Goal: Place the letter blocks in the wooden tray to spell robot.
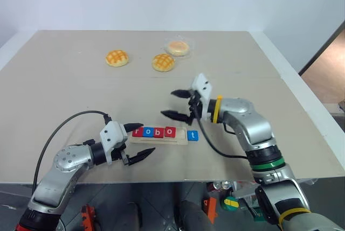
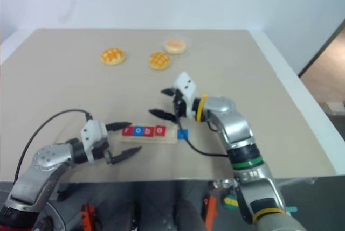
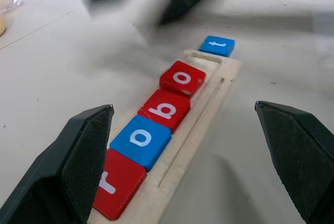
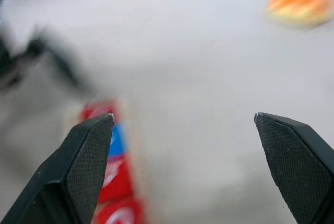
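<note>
Four blocks: r, o, b, o sit in the wooden tray at table centre.
Fifth block: blue t on the table, touching the tray's 3 o'clock end.
Left gripper: jaws wide, empty, at the tray's 9 o'clock end.
Right gripper: jaws wide, empty, above the tray's 3 o'clock end.
Buns: three at 12 o'clock, two close together, one wrapped.

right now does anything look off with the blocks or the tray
Yes: the blue t block lies on the table just past the right end of the wooden tray, not in its groove. The r, o, b, o blocks sit in line in the tray, so the word reads incomplete.
</note>
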`<state>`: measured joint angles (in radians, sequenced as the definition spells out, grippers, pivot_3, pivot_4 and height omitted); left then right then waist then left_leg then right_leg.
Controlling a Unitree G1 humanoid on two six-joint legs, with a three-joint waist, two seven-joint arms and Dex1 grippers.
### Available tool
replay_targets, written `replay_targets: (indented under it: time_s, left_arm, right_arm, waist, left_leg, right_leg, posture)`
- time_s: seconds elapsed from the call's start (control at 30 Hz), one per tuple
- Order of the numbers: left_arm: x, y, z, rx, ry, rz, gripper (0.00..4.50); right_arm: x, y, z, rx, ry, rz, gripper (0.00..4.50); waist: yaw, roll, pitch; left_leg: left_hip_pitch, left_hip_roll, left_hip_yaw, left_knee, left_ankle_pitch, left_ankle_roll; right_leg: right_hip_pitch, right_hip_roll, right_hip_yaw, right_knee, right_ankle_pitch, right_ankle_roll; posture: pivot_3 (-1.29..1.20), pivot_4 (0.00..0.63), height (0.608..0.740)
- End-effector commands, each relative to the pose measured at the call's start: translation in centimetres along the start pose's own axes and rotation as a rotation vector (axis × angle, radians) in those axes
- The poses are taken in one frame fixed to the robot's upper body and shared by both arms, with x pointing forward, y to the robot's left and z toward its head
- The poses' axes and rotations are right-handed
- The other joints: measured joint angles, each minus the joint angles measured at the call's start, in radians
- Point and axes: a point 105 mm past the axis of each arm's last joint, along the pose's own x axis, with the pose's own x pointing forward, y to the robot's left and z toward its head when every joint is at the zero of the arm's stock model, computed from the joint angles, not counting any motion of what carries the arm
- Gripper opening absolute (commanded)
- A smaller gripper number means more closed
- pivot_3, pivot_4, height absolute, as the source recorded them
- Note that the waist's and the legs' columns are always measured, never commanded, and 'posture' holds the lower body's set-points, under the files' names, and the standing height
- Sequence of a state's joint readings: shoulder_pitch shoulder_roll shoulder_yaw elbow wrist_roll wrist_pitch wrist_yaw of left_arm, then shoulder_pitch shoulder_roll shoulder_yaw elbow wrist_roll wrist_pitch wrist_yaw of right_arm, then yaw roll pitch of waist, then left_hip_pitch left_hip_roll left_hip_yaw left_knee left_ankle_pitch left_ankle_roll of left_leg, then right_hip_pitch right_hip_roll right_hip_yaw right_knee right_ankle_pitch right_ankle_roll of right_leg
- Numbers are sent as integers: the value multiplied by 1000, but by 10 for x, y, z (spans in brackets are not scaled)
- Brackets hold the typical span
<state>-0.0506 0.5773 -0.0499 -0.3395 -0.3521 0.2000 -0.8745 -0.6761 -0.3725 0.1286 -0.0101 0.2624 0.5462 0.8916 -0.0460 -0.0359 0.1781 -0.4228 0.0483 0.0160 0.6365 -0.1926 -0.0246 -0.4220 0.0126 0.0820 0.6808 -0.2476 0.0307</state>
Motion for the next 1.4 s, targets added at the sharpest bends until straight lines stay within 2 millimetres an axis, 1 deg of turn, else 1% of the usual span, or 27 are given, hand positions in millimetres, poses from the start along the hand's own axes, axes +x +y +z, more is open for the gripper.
replay_targets:
  time_s: [0.03, 0.1, 0.13, 0.2, 0.27, 0.3, 0.37, 0.43, 0.47, 0.53, 0.57, 0.6, 0.67, 0.7, 0.8, 1.0, 1.27, 1.4]
  left_arm:
    - [1, -5, 13, 63, -24, -43, 4500]
    - [1, -5, 12, 64, -21, -53, 4500]
    - [1, -5, 12, 64, -21, -56, 4500]
    - [2, -4, 11, 64, -19, -60, 4500]
    - [3, -3, 10, 67, -17, -64, 4500]
    - [4, -3, 10, 67, -17, -66, 4500]
    - [5, -3, 10, 69, -17, -68, 4500]
    - [5, -3, 10, 71, -17, -71, 4500]
    - [5, -3, 10, 71, -17, -71, 4500]
    - [5, -3, 10, 72, -17, -70, 4500]
    - [5, -3, 10, 69, -20, -68, 4500]
    - [5, -3, 11, 65, -23, -64, 4500]
    - [5, -2, 11, 60, -26, -60, 4500]
    - [5, -2, 11, 59, -26, -59, 4500]
    - [4, -2, 11, 64, -18, -60, 4500]
    - [4, -3, 9, 67, -12, -57, 4500]
    - [4, -4, 7, 67, -3, -55, 4500]
    - [4, -4, 7, 67, -1, -56, 4500]
  right_arm:
    - [-34, 0, -8, 35, -8, -111, 4468]
    - [-46, 2, -25, 41, 53, -150, 4468]
    - [-50, 3, -31, 41, 73, -164, 4468]
    - [-51, 1, -37, 40, 89, -212, 4468]
    - [-46, -2, -36, 27, 70, -266, 4468]
    - [-43, -4, -34, 29, 58, -289, 3933]
    - [-35, -4, -30, 41, 27, -310, 3308]
    - [-27, -2, -26, 51, 4, -318, 2572]
    - [-22, 1, -25, 55, -1, -316, 2304]
    - [-15, 6, -25, 57, -5, -312, 1500]
    - [-11, 10, -26, 59, -4, -304, 1251]
    - [-7, 14, -27, 58, -1, -294, 823]
    - [0, 22, -30, 50, 10, -276, 150]
    - [2, 26, -33, 36, 21, -264, 43]
    - [5, 33, -40, 13, 49, -234, 43]
    - [5, 43, -52, 8, 87, -191, 43]
    - [3, 54, -55, -5, 95, -148, 43]
    - [3, 50, -51, -2, 79, -173, 43]
  waist:
    - [5, -1, 0]
    - [10, -1, 0]
    - [10, 0, 0]
    - [-1, 0, 0]
    - [-10, 0, 0]
    - [-13, 0, 0]
    - [-14, 0, 0]
    - [-13, 0, 0]
    - [-13, 0, 0]
    - [-13, 0, 0]
    - [-13, 0, 0]
    - [-13, 0, 0]
    - [-13, 0, 0]
    - [-12, 0, 0]
    - [-10, 0, 0]
    - [-8, 0, 0]
    - [-7, 0, 0]
    - [-7, 0, 0]
  left_leg:
    - [0, 0, 0, 0, 0, 0]
    - [-1, -1, -2, 0, 0, -1]
    - [-1, -1, -1, 0, -1, -1]
    - [-1, -1, 1, 0, -1, -1]
    - [1, 0, 3, 0, 0, -1]
    - [2, 1, 3, 0, 0, 0]
    - [3, 2, 2, 0, 1, 0]
    - [3, 3, 1, 0, 2, 2]
    - [3, 3, 0, -1, 2, 2]
    - [2, 3, 1, -1, 2, 2]
    - [2, 3, 1, -1, 2, 2]
    - [2, 3, 1, -1, 2, 2]
    - [1, 3, 1, -1, 2, 2]
    - [1, 3, 1, -1, 2, 2]
    - [0, 2, 1, -1, 2, 2]
    - [0, 2, 2, -1, 2, 2]
    - [0, 2, 1, -1, 2, 2]
    - [0, 2, 1, -1, 2, 2]
  right_leg:
    - [0, 0, 0, 0, 0, 0]
    - [1, -1, -2, 0, -3, 1]
    - [0, -2, -1, 0, -3, 1]
    - [-1, -2, 1, 0, -2, 1]
    - [-1, 0, 2, 0, 1, 0]
    - [-1, 1, 2, 0, 1, -1]
    - [-1, 3, 2, 0, 3, -3]
    - [-1, 5, 1, 1, 4, -4]
    - [-1, 5, 1, 1, 4, -4]
    - [-1, 5, 1, 1, 4, -4]
    - [-1, 4, 1, 1, 4, -4]
    - [-1, 4, 1, 0, 3, -3]
    - [-1, 3, 2, 0, 3, -2]
    - [-2, 3, 2, 0, 2, -2]
    - [-2, 3, 1, 0, 2, -2]
    - [-2, 2, 1, 0, 2, -2]
    - [-2, 2, 1, 0, 2, -2]
    - [-2, 2, 1, 0, 2, -2]
  posture:
    - [0, 150, 740]
    - [0, 150, 740]
    - [0, 150, 740]
    - [0, 150, 740]
    - [0, 150, 740]
    - [0, 150, 740]
    - [0, 150, 740]
    - [0, 150, 740]
    - [0, 150, 740]
    - [0, 150, 740]
    - [0, 150, 740]
    - [0, 150, 740]
    - [0, 150, 740]
    - [0, 150, 740]
    - [0, 150, 740]
    - [0, 150, 740]
    - [0, 150, 740]
    - [0, 150, 740]
